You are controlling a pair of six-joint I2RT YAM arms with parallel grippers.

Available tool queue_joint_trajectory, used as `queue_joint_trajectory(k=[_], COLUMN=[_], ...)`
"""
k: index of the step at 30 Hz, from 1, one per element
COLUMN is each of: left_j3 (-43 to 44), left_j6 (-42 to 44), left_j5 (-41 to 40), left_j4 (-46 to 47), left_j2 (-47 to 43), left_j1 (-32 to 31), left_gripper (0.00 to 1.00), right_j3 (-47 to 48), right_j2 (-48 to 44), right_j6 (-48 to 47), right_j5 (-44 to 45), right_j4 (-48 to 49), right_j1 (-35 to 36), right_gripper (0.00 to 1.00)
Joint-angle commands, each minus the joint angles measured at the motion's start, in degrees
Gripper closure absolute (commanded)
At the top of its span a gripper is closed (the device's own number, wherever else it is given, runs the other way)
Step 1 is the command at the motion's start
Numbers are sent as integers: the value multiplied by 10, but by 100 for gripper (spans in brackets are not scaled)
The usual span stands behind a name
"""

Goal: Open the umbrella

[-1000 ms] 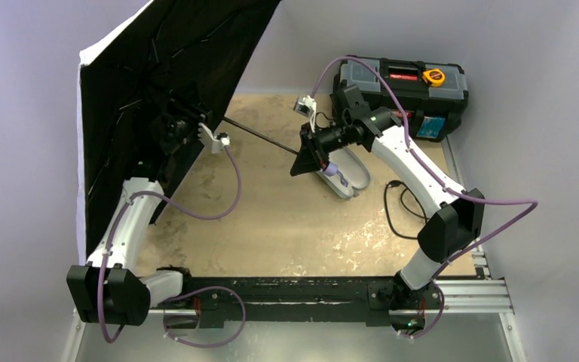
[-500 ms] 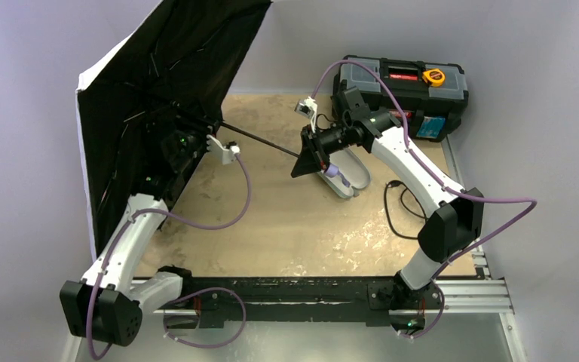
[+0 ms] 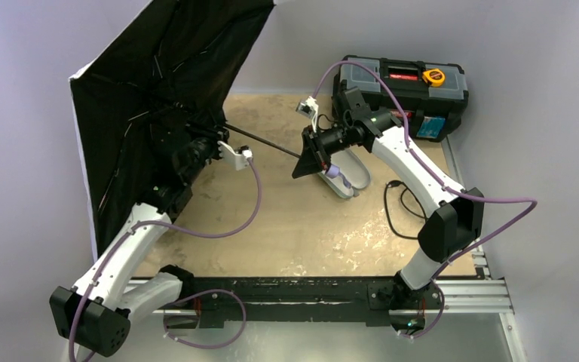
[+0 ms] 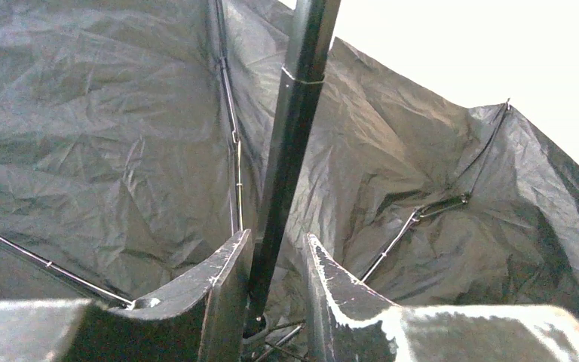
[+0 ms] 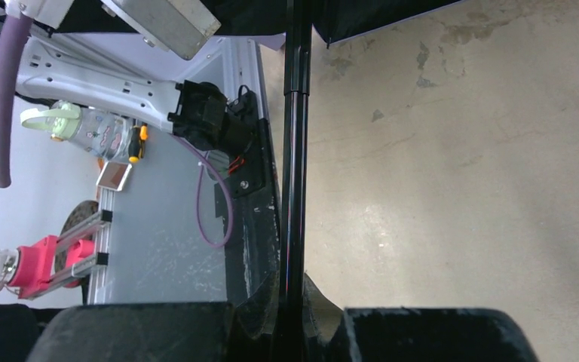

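Umbrella (image 3: 158,90): it lies on its side over the left part of the table (image 3: 309,226). We see the black underside of the canopy, and the shaft (image 3: 265,142) runs rightward from it.
Done: the canopy is spread wide with its ribs fanned out, so we judge the opening nearly complete.
To do: the cloth looks creased and slack in the left wrist view. We cannot tell whether the slider has latched, so a last push along the shaft may remain.
Left claw (image 4: 275,240): deep inside the canopy, jaws a little apart, straddling the shaft. One finger (image 4: 230,271) looks to touch the shaft and the other stands just beside it, so we see no clamp.
Right claw (image 5: 290,294): jaws together on the shaft's outer end, holding it above the table.
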Motion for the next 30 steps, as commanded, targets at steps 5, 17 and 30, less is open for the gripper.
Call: queue_joint_trajectory(k=[5, 17, 30], left_j3=[-13, 288, 758], left_j6=[-78, 24, 77], left_j5=[-109, -43, -70], left_j4=[-8, 119, -16], left_j2=[21, 267, 531], left_j1=[66, 386, 445], left_gripper=[74, 79, 89], right_j3=[-5, -4, -41], right_j2=[-50, -50, -79], right_j6=[-30, -298, -349], right_j5=[-46, 7, 48], right_j4=[13, -245, -278], right_j1=[-40, -86, -105], right_gripper=[100, 100, 100])
